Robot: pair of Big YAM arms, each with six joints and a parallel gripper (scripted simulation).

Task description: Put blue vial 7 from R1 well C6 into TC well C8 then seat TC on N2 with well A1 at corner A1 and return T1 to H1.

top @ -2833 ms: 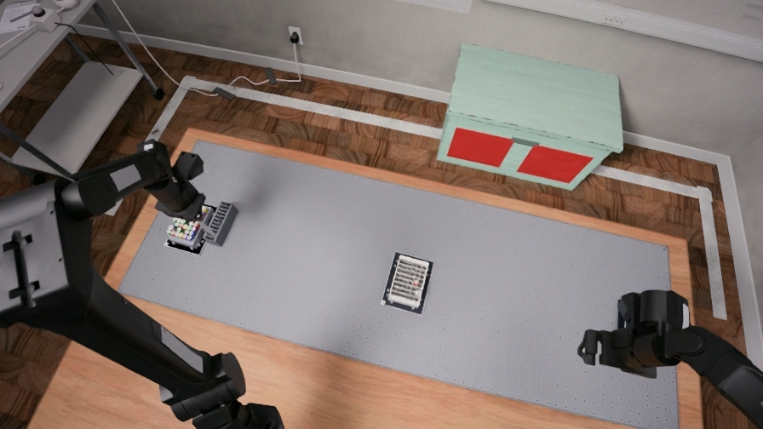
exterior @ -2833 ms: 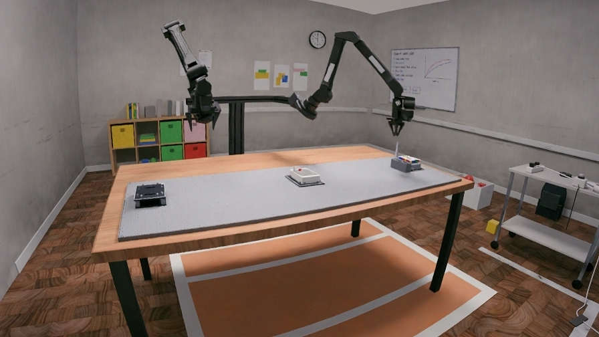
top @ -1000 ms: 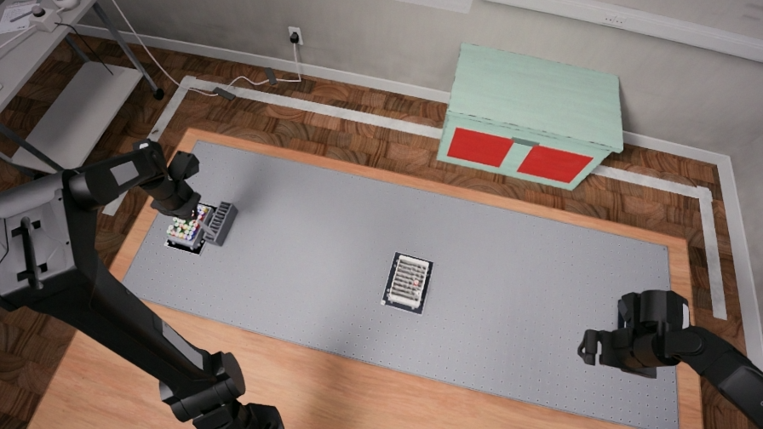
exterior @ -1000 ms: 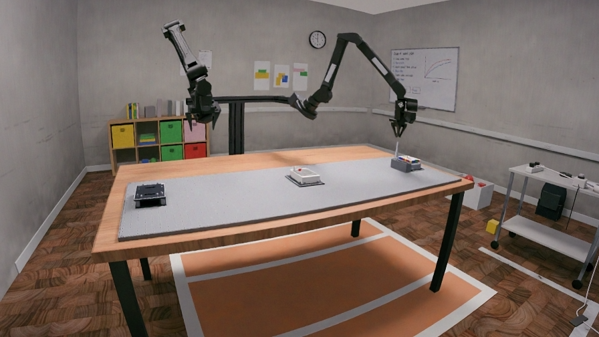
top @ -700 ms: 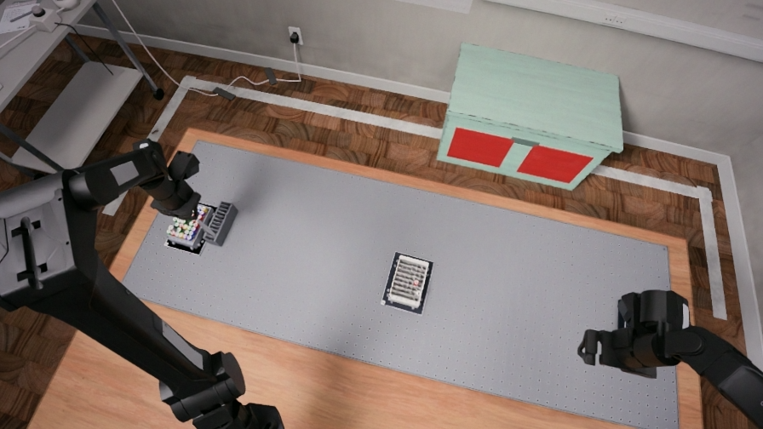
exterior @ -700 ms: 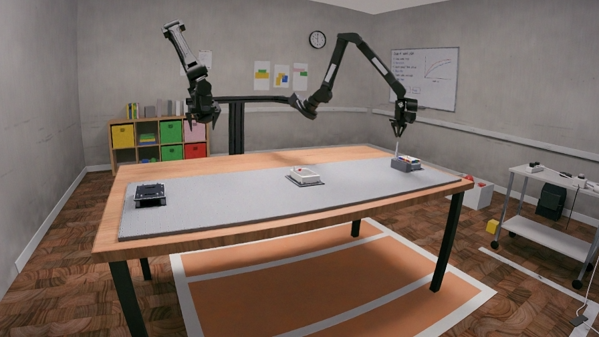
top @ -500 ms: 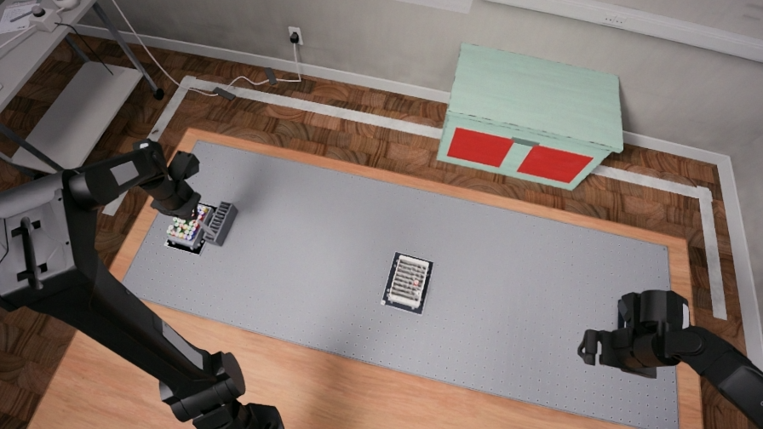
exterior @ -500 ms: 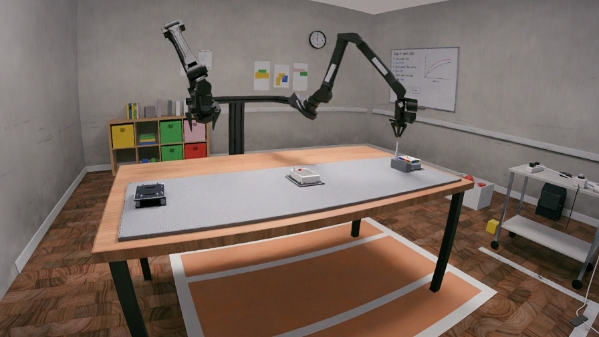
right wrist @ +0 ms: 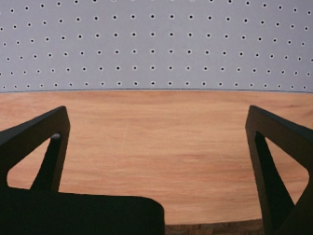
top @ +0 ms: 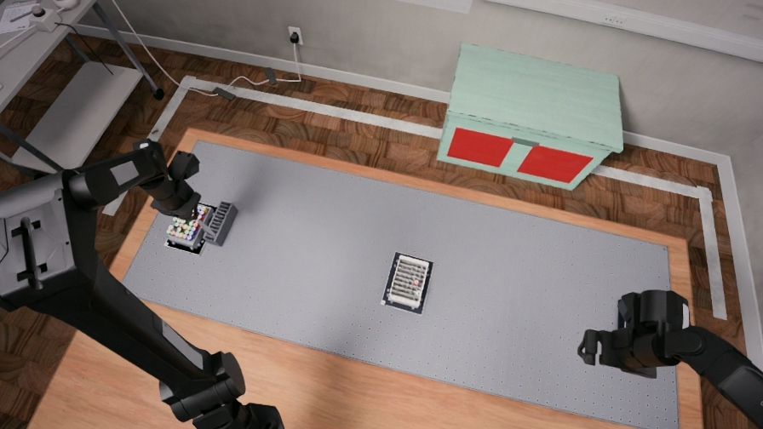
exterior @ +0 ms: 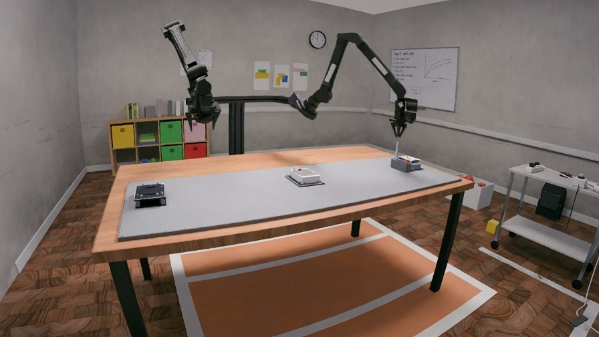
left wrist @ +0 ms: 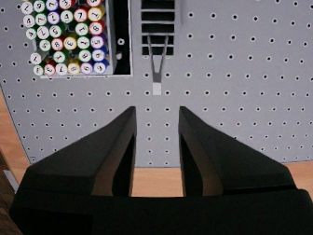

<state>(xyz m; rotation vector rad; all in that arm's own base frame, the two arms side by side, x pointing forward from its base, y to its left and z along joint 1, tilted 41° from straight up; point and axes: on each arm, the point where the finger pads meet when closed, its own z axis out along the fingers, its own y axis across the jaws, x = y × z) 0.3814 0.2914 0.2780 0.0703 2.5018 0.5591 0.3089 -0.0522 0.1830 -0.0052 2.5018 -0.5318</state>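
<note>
My left gripper (exterior: 396,135) (left wrist: 157,117) is open, its fingers partly apart. It hangs just above the upright forceps T1 (top: 208,230) (exterior: 396,149) (left wrist: 156,76), which stand with their tips down in holder H1 (top: 224,226) (exterior: 398,166) (left wrist: 179,14). Rack R1 (top: 187,243) (left wrist: 111,33) is full of numbered, coloured caps; I cannot single out blue 7. White carrier TC (top: 404,303) (exterior: 309,179) sits mid-table and has a red-capped vial (top: 415,282) (exterior: 299,169) in it. Black raised nest N2 (exterior: 150,192) is mostly hidden in the top view. My right gripper (exterior: 202,126) (right wrist: 157,116) is wide open and empty.
H1 stands close beside R1 on its inner side. TC rests on a dark base plate (top: 386,299) on the grey perforated board (top: 298,240) (exterior: 234,200). The right arm hangs high over its end of the table. A green cabinet (top: 533,101) stands beyond the table edge.
</note>
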